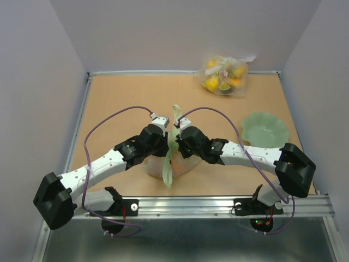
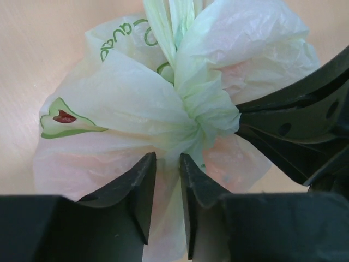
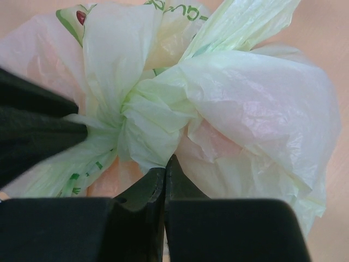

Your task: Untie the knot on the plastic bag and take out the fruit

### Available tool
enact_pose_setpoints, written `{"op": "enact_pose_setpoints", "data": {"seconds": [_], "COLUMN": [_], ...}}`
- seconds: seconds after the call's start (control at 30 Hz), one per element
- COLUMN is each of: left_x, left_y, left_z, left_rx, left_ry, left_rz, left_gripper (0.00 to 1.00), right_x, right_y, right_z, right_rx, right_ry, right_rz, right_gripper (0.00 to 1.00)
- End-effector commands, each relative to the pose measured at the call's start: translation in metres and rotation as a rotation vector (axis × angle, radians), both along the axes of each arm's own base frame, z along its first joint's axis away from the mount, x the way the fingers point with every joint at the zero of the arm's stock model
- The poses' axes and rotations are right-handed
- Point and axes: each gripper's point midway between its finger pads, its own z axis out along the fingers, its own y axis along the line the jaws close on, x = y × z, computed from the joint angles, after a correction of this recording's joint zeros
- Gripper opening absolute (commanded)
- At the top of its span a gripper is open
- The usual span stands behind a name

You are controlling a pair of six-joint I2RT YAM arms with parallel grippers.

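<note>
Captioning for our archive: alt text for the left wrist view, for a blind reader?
The left tool, dark fingers slightly apart, sits just below the knot of the pale green plastic bag, thin plastic between its fingers. The right tool grips the knot from the right.

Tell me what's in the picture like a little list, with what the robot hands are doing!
green bag: on the table, tied
knot: on top of the bag
left gripper: jaws slightly apart, bag plastic between them
right gripper: shut, pinching the knot
clear bag: far edge, fruit inside
green dish: on the right
</note>
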Motion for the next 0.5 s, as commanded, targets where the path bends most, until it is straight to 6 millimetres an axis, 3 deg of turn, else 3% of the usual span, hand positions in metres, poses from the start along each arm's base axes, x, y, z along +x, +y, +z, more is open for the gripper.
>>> {"op": "enact_pose_setpoints", "data": {"seconds": [0.0,0.07,0.1,0.37,0.47], "left_x": [0.006,0.006,0.009,0.033,0.045], "left_y": [-0.010,-0.008,-0.004,0.031,0.053], "left_z": [0.020,0.019,0.020,0.019,0.008], "left_rx": [-0.057,-0.049,-0.042,0.010,0.008], "left_ry": [-0.048,-0.054,-0.067,-0.127,-0.093], "left_rz": [-0.009,0.001,0.022,0.213,0.309], "left_gripper": [0.19,0.01,0.00,0.00,0.00], "right_x": [0.011,0.013,0.015,0.026,0.029], "right_y": [0.003,0.001,0.000,-0.027,-0.046], "right_z": [0.013,0.014,0.016,0.015,0.011], "right_rx": [0.041,0.038,0.035,0.030,0.049], "right_ry": [-0.065,-0.075,-0.085,-0.103,-0.092], "right_rz": [-0.043,-0.051,-0.060,-0.180,-0.270], "right_gripper": [0.00,0.00,0.01,0.00,0.00]}}
